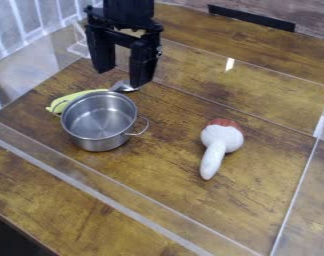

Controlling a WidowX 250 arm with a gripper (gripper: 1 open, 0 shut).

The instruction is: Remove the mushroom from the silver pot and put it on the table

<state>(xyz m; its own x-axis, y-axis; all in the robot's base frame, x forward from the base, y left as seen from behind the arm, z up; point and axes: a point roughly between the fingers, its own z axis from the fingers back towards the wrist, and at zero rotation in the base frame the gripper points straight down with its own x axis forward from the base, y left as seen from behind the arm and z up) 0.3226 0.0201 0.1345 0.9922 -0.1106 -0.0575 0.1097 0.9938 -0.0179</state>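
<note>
I am seeing my one pincer (123,74) hanging at the far left with its two fingers spread wide, gripping nothing. Just nearer, one silver pot (101,120) is sitting empty, with one yellow-green curved thing (74,98) touching its far-left side. One mushroom (218,147) is lying on the table (151,190) right of the pot, well apart, stem pointing near-left, reddish cap far-right.

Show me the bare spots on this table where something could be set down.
Bare table: the wide strip in front of the silver pot and mushroom, and the far right stretch beyond the mushroom. Crowded: far left, where the open gripper, pot and yellow-green thing cluster.
</note>
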